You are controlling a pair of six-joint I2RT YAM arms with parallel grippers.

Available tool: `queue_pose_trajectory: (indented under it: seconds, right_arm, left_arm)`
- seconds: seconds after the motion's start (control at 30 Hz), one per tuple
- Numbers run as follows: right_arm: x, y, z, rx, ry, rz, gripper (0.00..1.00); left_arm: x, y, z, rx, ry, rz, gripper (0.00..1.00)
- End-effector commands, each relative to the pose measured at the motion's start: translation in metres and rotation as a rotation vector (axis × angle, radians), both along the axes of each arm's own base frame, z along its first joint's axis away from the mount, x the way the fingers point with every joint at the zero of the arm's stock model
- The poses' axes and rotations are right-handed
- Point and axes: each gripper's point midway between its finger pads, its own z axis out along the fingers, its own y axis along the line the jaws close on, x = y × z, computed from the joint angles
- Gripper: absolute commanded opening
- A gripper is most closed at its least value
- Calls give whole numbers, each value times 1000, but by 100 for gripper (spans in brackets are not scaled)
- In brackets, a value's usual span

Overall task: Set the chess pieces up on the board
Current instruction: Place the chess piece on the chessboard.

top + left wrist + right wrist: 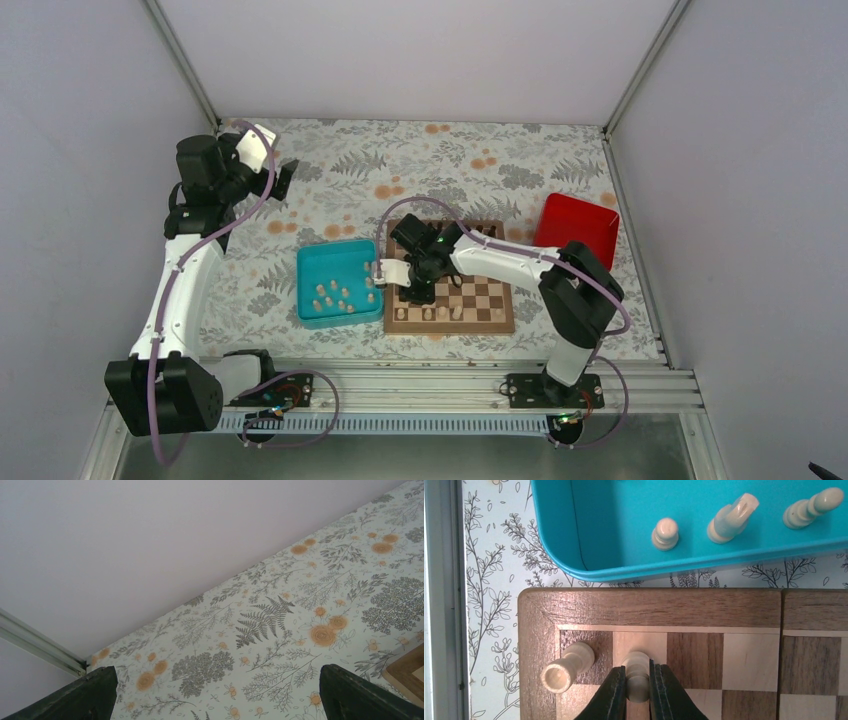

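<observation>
Fern-patterned desk (pixel 450 160), board (pixel 490 300) just beside a teal tray (pixel 305 285).
Right gripper (pixel 638 680) pinches a pale chess piece (pixel 636 661) near the board's corner; left gripper (pixel 220 695) gapes wide, empty.

**Board** (pixel 452 324): square, wooden, light and dark brown checks, brown border. Lies flat, centre-right.

**Chess pieces** (pixel 340 296): tiny, pale beige and dark brown.
- Most pale ones lie loose in the teal tray (pixel 312 262) just left of the board.
- A few stand along the near row.
- Rook (pixel 568 664): stands on the near-left corner square.
- Pale piece (pixel 637 659): upright on the adjoining square, clamped in the right pincer (pixel 637 674).
</observation>
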Motion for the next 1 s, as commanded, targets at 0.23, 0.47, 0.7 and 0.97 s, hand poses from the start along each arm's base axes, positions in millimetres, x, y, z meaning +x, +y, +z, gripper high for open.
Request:
queue_pose_trajectory:
  seconds: [0.23, 0.47, 0.7, 0.97]
  right_arm:
    - [2, 13, -1, 20, 6, 21, 6]
    - [7, 13, 4, 11, -15, 15, 29]
    - [22, 37, 72, 130, -88, 26, 40]
    - [48, 78, 108, 169, -141, 63, 37]
  left_arm:
    - [0, 0, -1, -2, -3, -4, 100]
    - [1, -1, -2, -4, 0, -9, 100]
    - [1, -1, -1, -4, -6, -10, 100]
    - [-2, -3, 4, -10, -20, -21, 100]
